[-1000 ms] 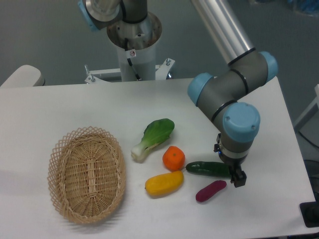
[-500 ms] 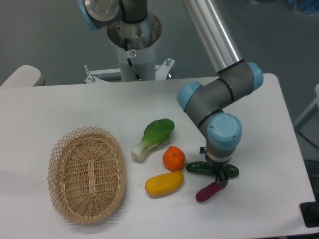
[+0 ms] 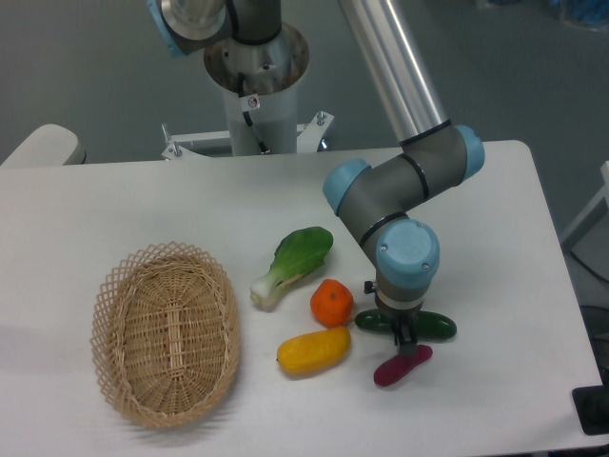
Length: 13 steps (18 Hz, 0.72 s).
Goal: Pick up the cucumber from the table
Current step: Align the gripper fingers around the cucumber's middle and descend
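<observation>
The dark green cucumber [image 3: 439, 327] lies on the white table [image 3: 114, 205], right of the orange. Its two ends show on either side of the wrist. My gripper [image 3: 403, 329] points straight down over the cucumber's middle, and the blue-capped wrist hides most of it. One dark finger [image 3: 406, 337] shows in front of the cucumber on the near side. The jaws look open and straddle the cucumber, which rests on the table.
A purple-magenta oblong [image 3: 402, 365] lies just in front of the cucumber. An orange [image 3: 331, 302] and a yellow vegetable [image 3: 314, 350] lie to its left, with a bok choy [image 3: 292, 265] behind them. A wicker basket [image 3: 166, 329] stands at the left.
The arm has swung left, taking the gripper from the cucumber's right end to over its middle. The cucumber and the other produce have not moved.
</observation>
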Tool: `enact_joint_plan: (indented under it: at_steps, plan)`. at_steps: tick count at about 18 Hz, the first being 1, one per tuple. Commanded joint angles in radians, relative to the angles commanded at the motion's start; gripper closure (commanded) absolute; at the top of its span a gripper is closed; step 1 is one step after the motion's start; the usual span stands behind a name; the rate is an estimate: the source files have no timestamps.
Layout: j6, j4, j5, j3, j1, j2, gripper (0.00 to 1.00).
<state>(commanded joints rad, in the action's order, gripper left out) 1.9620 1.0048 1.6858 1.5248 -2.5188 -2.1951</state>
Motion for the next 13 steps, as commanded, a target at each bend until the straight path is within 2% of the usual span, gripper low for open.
enact_joint_plan:
  at_steps: [4,7,11,13]
  plan:
    - [0.002,0.0,0.002,0.0,0.0,-0.003,0.16]
    - [0.031,0.0,0.002,-0.002,-0.002,-0.003,0.27]
    - [0.052,0.0,0.002,-0.005,-0.008,-0.005,0.28]
    - [0.052,0.0,0.002,-0.008,-0.008,-0.005,0.34]
